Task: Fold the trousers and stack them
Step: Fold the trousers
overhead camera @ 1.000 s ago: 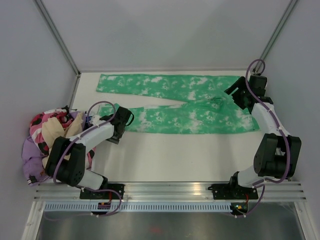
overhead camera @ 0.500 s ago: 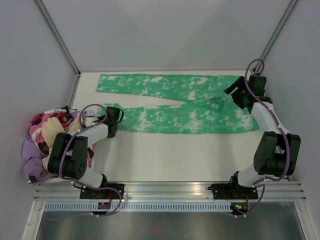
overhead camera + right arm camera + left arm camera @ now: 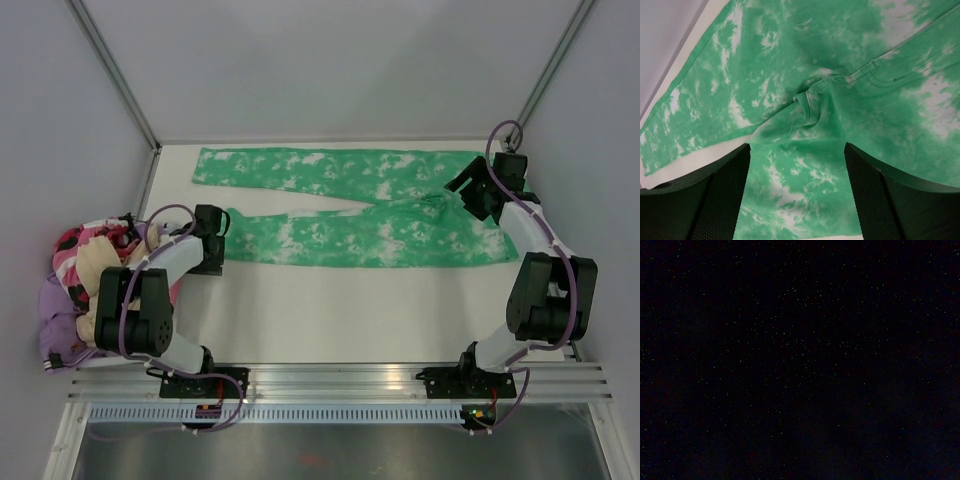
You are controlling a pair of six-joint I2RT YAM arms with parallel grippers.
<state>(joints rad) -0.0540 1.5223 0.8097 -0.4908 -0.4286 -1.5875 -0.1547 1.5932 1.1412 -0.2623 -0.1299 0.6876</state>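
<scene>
The green tie-dye trousers [image 3: 370, 230] lie flat on the white table, waist at the right and both legs running left. My right gripper [image 3: 468, 192] hovers over the waist and crotch; in the right wrist view it [image 3: 796, 150] is open and empty, with the puckered crotch seam of the trousers [image 3: 810, 100] just ahead of the fingers. My left gripper [image 3: 210, 232] is low at the left end of the near leg's hem. The left wrist view is entirely black, so its jaws do not show.
A heap of pink, cream and purple clothes [image 3: 80, 275] lies off the table's left edge beside the left arm. Grey walls and metal posts enclose the table [image 3: 350, 310] on three sides.
My left gripper has swung left, from over the near leg's hem to just past its left end. My right gripper has barely moved.
</scene>
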